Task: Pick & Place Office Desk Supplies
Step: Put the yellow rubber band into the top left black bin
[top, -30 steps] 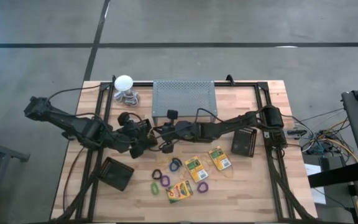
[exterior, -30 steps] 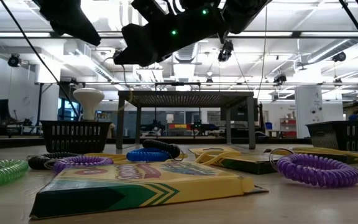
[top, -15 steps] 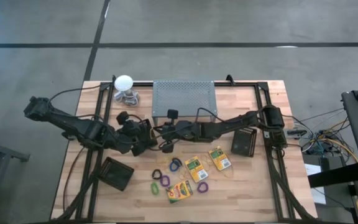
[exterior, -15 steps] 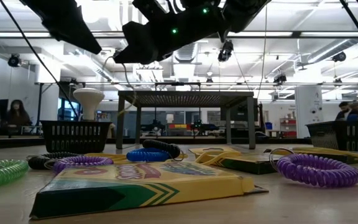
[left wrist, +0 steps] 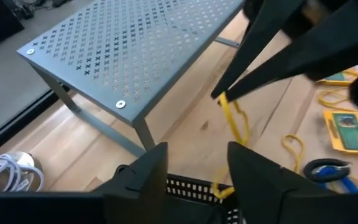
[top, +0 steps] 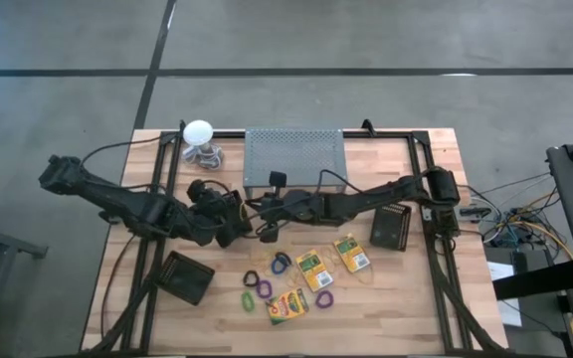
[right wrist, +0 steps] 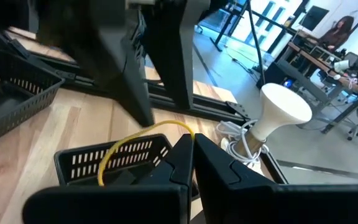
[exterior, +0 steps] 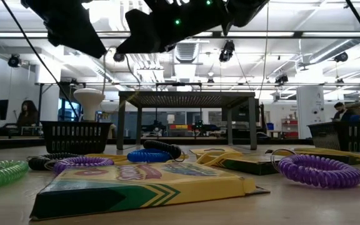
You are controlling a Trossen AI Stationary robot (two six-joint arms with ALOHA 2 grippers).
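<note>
The wooden counter [top: 406, 298] has its barest stretch toward about 5 o'clock in the high view; the 9 o'clock side is crossed by the left arm and dark frame rails. At 12 o'clock the grey perforated stand [top: 294, 157] sits against the far edge, with the white ball-topped object [top: 198, 132] at about 11 o'clock. A black basket [top: 186, 277] lies near 8 o'clock and another black basket [top: 391, 228] near 3 o'clock.

The two arms meet over the middle of the counter, just in front of the stand, leaving little free room there. The right tool [right wrist: 192, 144] is pinched tight on a yellow rubber band [right wrist: 135, 140], which loops away from its closed tips above a basket. The left tool [left wrist: 194, 165] stands just beside it with its two fingers [left wrist: 143, 171] apart; the right arm's tips show just beyond them, holding the band, which hangs clear of the left fingers.

The remaining supplies cluster around 6 o'clock: three crayon boxes [top: 311, 269], one of them nearest the low camera [exterior: 142, 184], a green loop [exterior: 2, 172], purple loops [exterior: 320, 170], a blue loop [exterior: 147, 155] and a dark loop [top: 282, 262], with more rubber bands [top: 366, 275] beside the boxes. People sit at desks in the room behind.
</note>
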